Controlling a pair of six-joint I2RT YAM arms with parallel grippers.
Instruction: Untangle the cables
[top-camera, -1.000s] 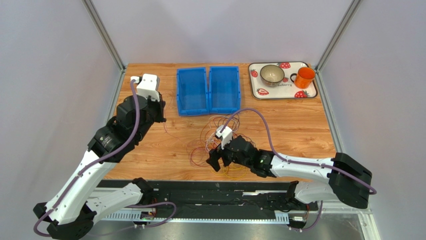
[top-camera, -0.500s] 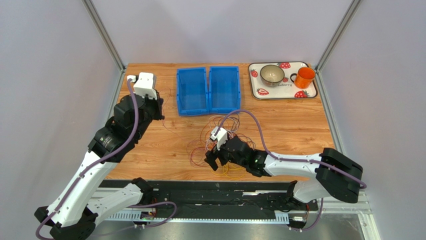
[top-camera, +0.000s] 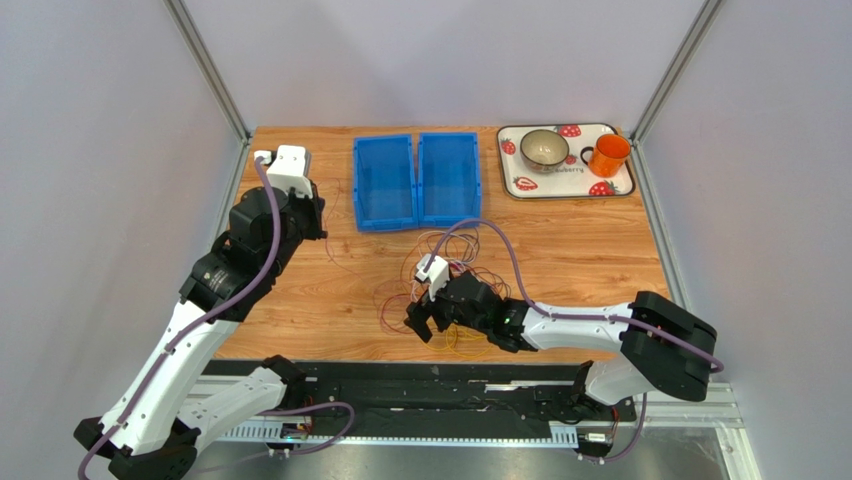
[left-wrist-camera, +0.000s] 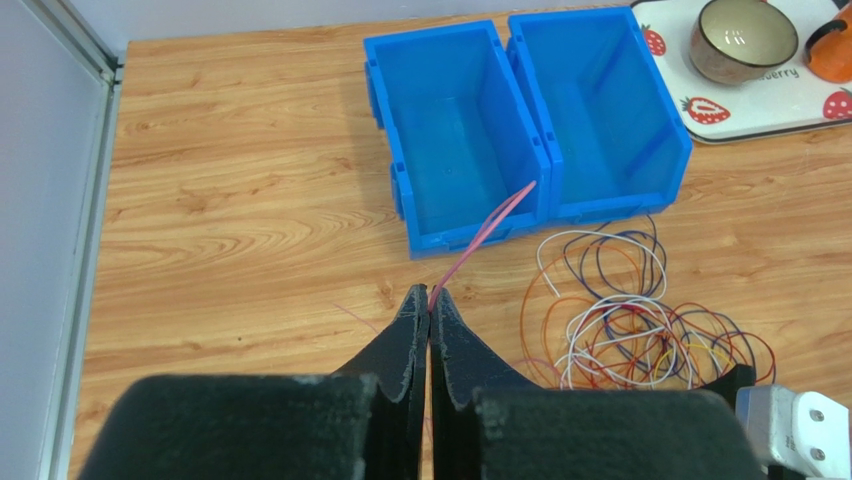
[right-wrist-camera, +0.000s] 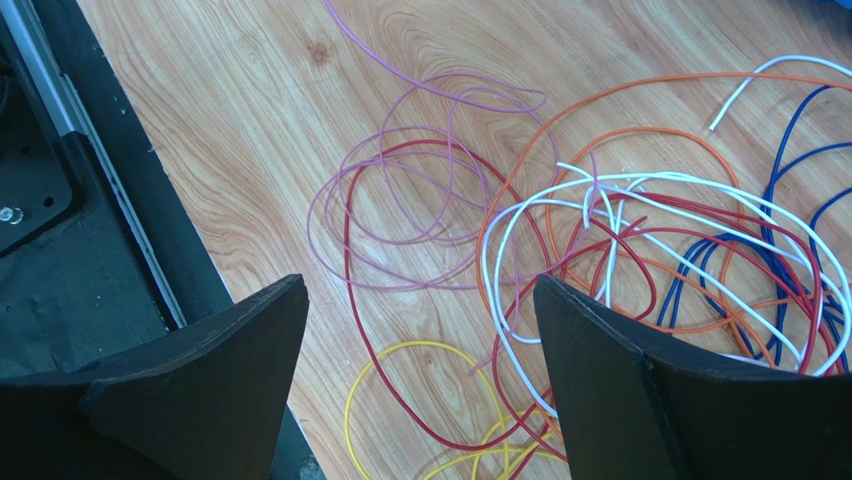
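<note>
The left hand (left-wrist-camera: 429, 300) is pinched shut on one pink cable (left-wrist-camera: 480, 240), likely to draw it clear of the tangled cables (left-wrist-camera: 630, 330) on the desk (left-wrist-camera: 230, 200). The right hand (right-wrist-camera: 420, 285) hovers wide open above them, probably choosing a strand.

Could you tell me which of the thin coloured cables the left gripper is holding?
The thin pinkish-red cable: it alone sticks out of the shut left gripper towards the blue plastic bin, while the other cables lie looped in a tangle.
</note>
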